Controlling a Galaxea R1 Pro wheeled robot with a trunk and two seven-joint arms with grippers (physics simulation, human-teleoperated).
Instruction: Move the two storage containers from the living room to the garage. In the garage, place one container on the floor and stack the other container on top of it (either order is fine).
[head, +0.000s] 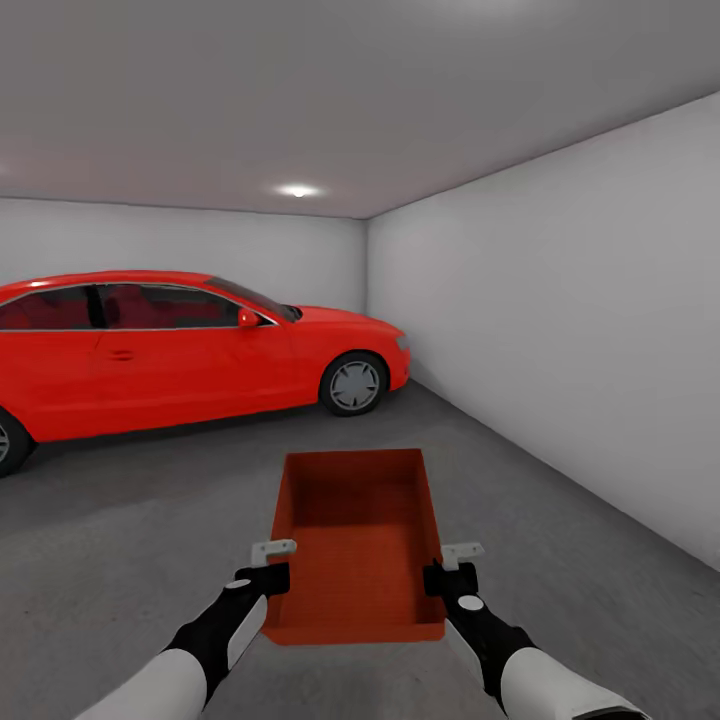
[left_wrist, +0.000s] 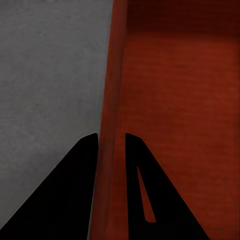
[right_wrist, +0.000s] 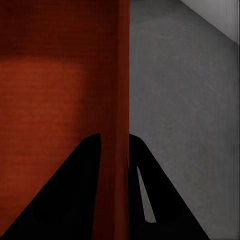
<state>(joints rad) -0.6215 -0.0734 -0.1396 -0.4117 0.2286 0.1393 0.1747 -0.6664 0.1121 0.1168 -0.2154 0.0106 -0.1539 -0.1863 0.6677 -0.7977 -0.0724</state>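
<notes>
- you are holding one storage container (head: 358, 545) out in front of the trunk, inside the garage, above the dark grey concrete floor (head: 560, 520).
- the container is a plain orange-red rectangular bin, open at the top, its walls tapering slightly toward the base, with no marks or labels; nothing lies inside it.
- your left gripper (head: 268, 577) sits on the bin's left long wall near the end closest to you; in the left wrist view (left_wrist: 111, 150) one black finger (left_wrist: 75, 190) lies outside the wall and the other inside, the jaws pinching the wall between them.
- your right gripper (head: 448, 577) grips the opposite long wall at the matching spot; in the right wrist view (right_wrist: 115, 150) the wall runs straight up between the two fingers (right_wrist: 75, 195), which are clamped on it.
- the bin extends away from both sets of jaws, its far end pointing toward the back wall.
- beyond the jaws and to the left stands a red car (head: 180, 350), well apart from the bin.
- a pale grey wall (head: 580, 330) runs along the right side.
</notes>
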